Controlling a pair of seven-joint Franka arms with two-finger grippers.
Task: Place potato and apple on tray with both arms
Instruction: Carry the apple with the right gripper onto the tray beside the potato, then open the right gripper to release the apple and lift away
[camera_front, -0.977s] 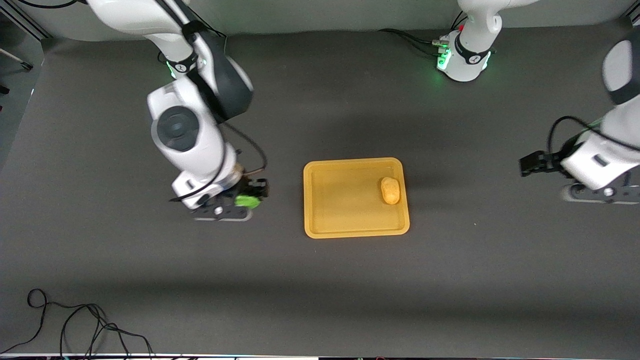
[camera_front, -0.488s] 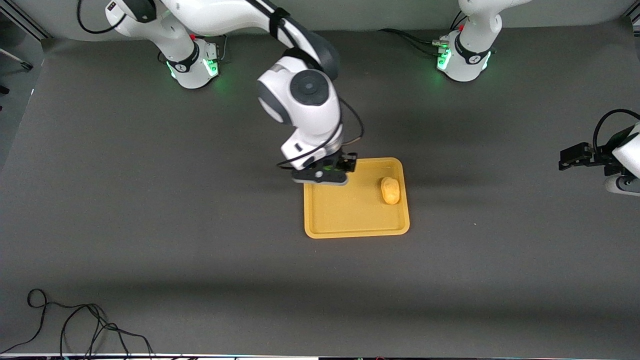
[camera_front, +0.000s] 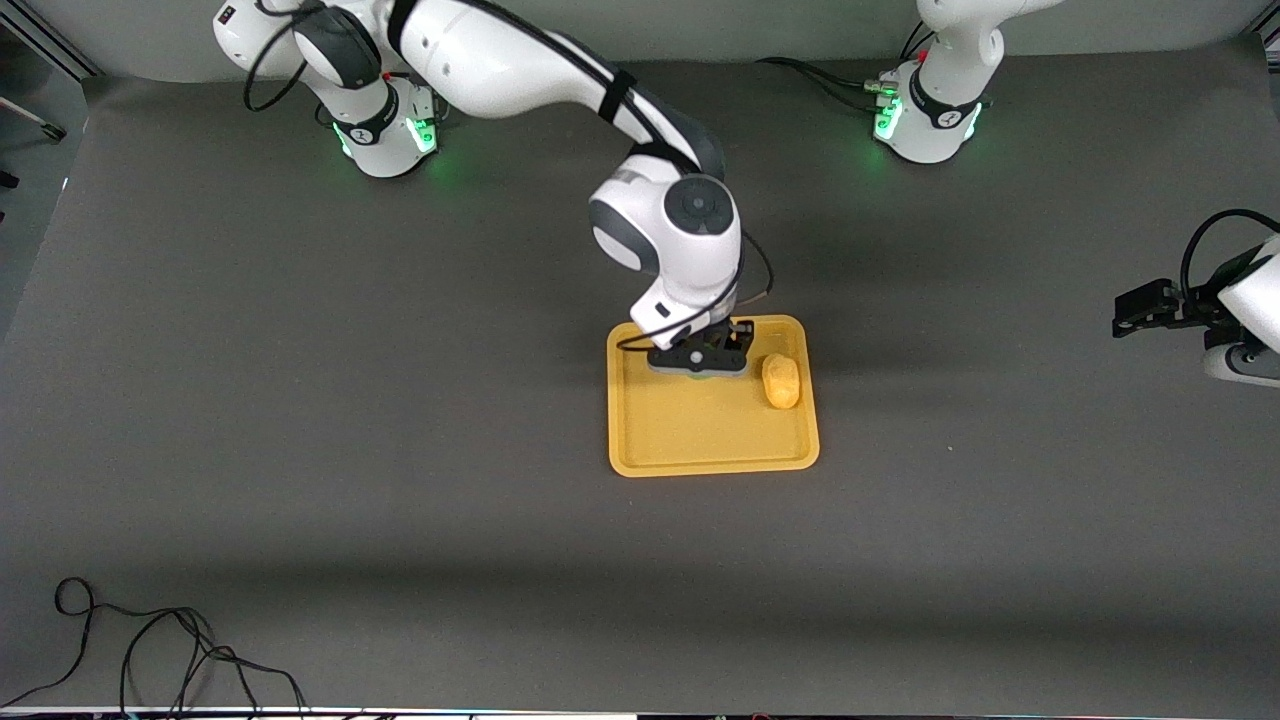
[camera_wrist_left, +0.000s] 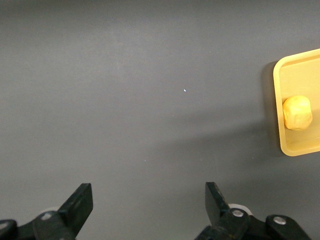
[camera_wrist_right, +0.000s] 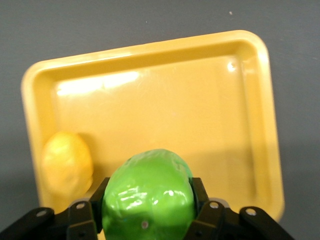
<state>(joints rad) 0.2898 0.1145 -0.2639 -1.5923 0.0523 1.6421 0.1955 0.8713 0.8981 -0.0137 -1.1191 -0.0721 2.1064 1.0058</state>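
Right end effector (camera_front: 699, 361) was clamped on the apple (camera_wrist_right: 148, 197), hanging over the tray (camera_front: 700, 440) just above centre of the front frame. Tray floor sat directly under it, so release looked like a short drop. Potato (camera_front: 781, 381) lay just beside it, on the tray toward the left arm's end, long axis running up-down in frame; probably the only obstacle. Left end effector (camera_wrist_left: 145, 212) waited spread wide and empty over bare surface (camera_front: 300, 400) at the frame's right edge.

My right arm is stretched way out from its base toward the middle of the table, wrist pointing down, right gripper (camera_front: 700, 362) up in the air with both fingers (camera_wrist_right: 202, 212) clamped tight. My left gripper (camera_wrist_left: 147, 212) just waits at its own end, fingers spread wide, holding nothing.
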